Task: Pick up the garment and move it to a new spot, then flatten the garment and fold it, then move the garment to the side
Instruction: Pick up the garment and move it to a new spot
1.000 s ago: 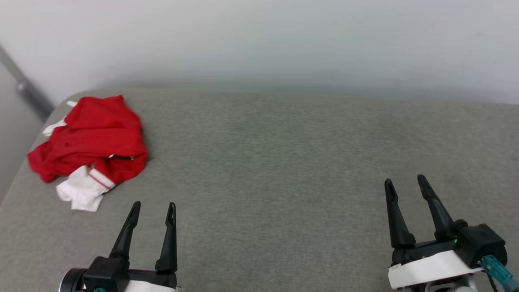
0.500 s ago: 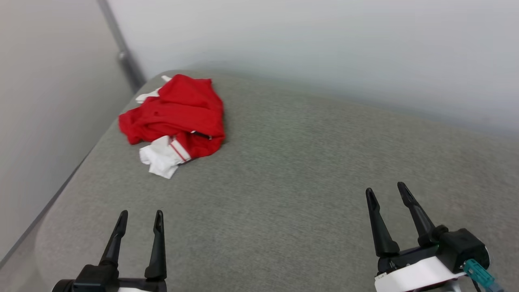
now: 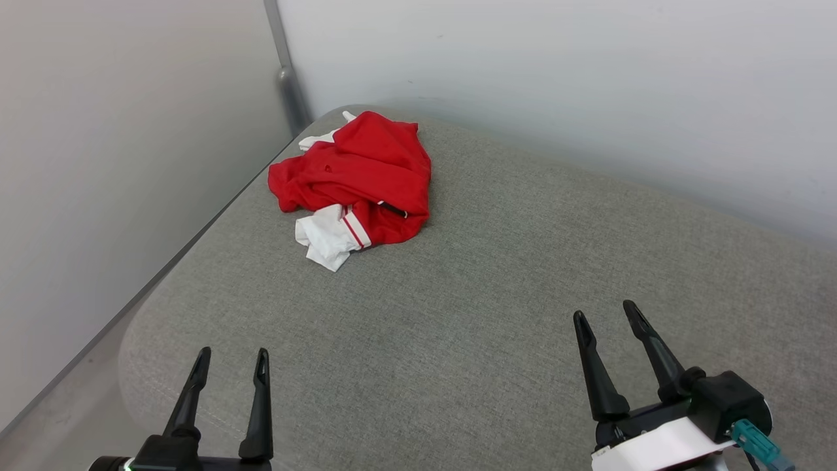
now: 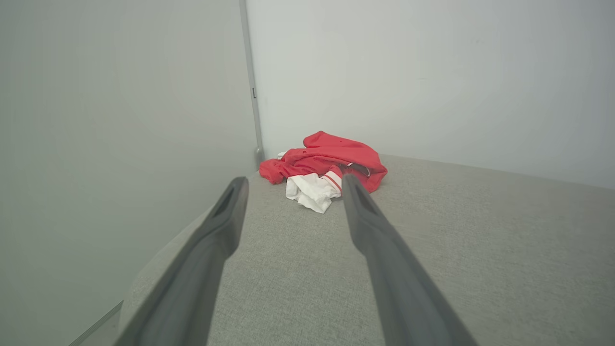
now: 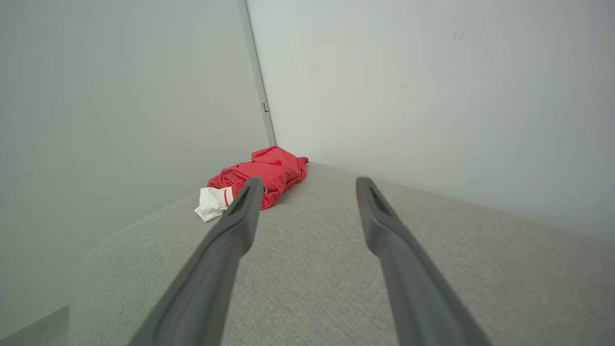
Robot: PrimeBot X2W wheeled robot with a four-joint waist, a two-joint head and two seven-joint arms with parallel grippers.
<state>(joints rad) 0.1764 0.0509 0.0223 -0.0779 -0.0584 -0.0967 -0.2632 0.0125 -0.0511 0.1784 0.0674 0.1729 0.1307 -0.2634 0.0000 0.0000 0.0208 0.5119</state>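
Bare grey surface [image 3: 471, 294] leads to garment [image 3: 366, 163]; walls [image 3: 131, 131] hem it.

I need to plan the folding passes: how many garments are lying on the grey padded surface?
1. The crumpled red and white garment lies at the far left corner of the grey padded surface. Its folds could hide something smaller.

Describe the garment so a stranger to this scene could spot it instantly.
Follow the grey upholstered surface to its far left corner, by the metal post. The crumpled shirt lies there: the scene's one red thing, a white striped sleeve spilling out.
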